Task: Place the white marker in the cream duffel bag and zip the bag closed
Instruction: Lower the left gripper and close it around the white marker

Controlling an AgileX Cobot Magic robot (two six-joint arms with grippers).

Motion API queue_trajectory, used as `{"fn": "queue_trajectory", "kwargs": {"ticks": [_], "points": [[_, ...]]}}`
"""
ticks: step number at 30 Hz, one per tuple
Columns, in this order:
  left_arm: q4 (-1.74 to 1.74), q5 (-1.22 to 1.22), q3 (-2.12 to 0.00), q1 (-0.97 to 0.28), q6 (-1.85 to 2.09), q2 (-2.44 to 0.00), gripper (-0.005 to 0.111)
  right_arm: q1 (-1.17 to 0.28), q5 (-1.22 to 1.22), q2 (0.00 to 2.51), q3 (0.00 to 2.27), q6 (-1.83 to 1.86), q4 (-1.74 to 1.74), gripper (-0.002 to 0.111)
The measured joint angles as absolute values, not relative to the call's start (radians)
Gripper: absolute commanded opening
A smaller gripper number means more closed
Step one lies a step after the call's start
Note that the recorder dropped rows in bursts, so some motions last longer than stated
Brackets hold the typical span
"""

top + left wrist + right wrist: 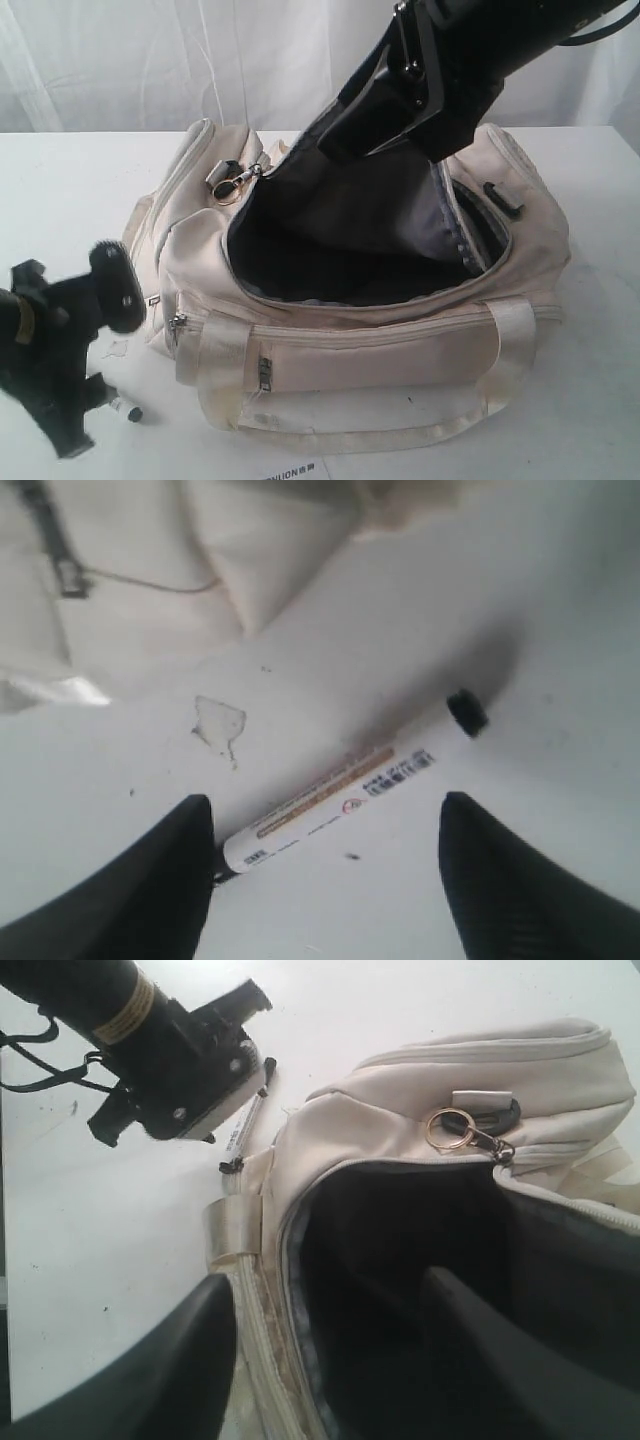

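The white marker (335, 792), a slim smooth barrel with a black cap and small print, lies flat on the white surface (560, 610) just beside the cream duffel bag (380, 350), near its end pocket. The left claw (325, 810) hangs over the marker with its black fingers spread wide to either side of the barrel, gripping nothing. The bag is soft, creased fabric with satiny strap handles (515, 325); its grey zip (290, 1260) is undone and the mouth gapes on dark lining (330, 250). A brass key ring (228, 188) rests on its top edge. The right claw (325, 1295) is half open at the rim, one finger outside and one over the lining
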State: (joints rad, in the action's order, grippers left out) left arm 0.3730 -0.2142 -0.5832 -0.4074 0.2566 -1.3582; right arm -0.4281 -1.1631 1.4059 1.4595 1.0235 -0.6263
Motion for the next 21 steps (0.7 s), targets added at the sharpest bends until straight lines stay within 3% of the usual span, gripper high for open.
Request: {"fn": "queue_trajectory", "kwargs": {"ticks": [7,21], "points": [[0.345,-0.518,-0.672,-0.405,-0.951,-1.289,0.067,-0.428,-1.163,1.406,1.460,1.035,-0.650,0.052],[0.359,-0.374,-0.672,-0.405,-1.366,-1.490,0.067,-0.428,-1.159,1.406,1.460,1.065,-0.699,0.052]]}}
